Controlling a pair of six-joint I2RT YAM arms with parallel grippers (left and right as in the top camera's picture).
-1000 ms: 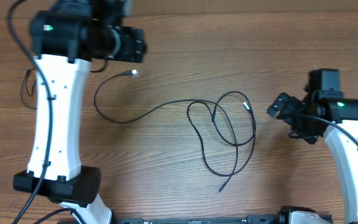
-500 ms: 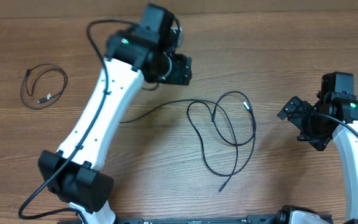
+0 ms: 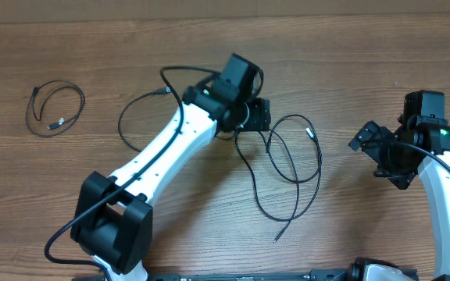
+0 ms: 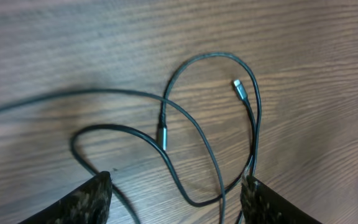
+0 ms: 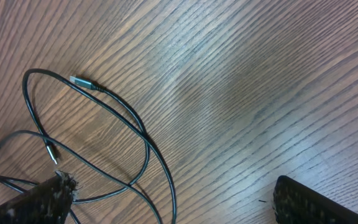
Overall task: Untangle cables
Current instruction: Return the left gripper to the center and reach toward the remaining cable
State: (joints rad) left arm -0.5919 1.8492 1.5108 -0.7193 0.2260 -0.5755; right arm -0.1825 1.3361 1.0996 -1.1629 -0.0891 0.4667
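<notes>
Thin black cables [image 3: 319, 164] lie looped over each other at the table's middle. One long strand [image 3: 121, 129] curves off to the left and ends in a plug [image 3: 162, 92]. My left gripper [image 3: 258, 115] hovers over the upper left of the tangle, open and empty. In the left wrist view [image 4: 178, 180] the loops and a plug [image 4: 161, 137] lie between and ahead of its fingers [image 4: 92, 199]. My right gripper [image 3: 366, 140] is open and empty, right of the tangle. In the right wrist view [image 5: 174, 183] it shows a loop with a plug [image 5: 82, 82].
A separate small coiled black cable [image 3: 53, 109] lies at the far left of the wooden table [image 3: 209, 47]. The left arm's white link [image 3: 155, 164] slants across the table from the lower left.
My left arm has swung from the upper left to over the tangle at the middle. My right arm drew back slightly to the right, then stayed still. The cables have not moved.
</notes>
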